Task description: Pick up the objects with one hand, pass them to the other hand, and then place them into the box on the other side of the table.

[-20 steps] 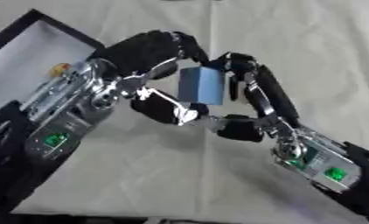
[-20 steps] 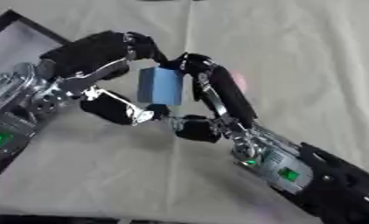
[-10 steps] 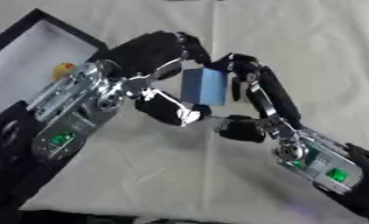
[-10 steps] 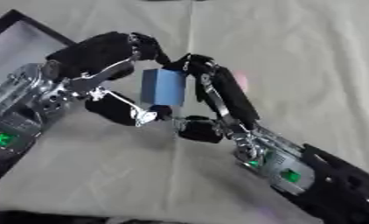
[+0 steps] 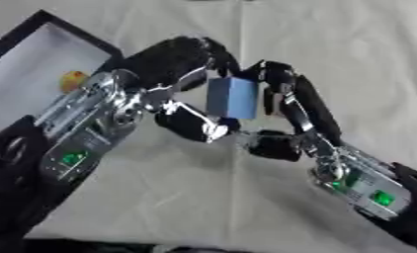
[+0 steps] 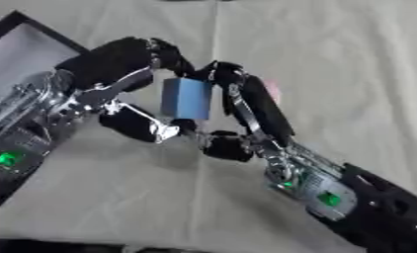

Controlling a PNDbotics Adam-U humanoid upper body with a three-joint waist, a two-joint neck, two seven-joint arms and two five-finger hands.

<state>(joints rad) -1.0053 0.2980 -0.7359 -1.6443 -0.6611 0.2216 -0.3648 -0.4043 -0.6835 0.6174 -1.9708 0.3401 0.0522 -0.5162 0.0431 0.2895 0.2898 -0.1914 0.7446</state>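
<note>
A blue block (image 5: pixel 232 97) hangs above the middle of the table, held between both hands. My left hand (image 5: pixel 173 62) reaches in from the left, its fingers curled over the block's top left edge and its thumb under the block. Opposite it, my right hand (image 5: pixel 290 99) comes up from the lower right, with fingers lying along the block's right side and the thumb below. A black-rimmed box (image 5: pixel 39 64) with a pale floor sits at the upper left, and a small yellow object (image 5: pixel 73 79) lies inside it.
Beige cloth covers the table (image 5: pixel 350 54). A small pink thing (image 6: pixel 271 92) shows just behind my right hand's fingers. My left forearm covers the box's near edge.
Both hands stay on the blue block in nearly the same pose. My left arm has hardly moved.
</note>
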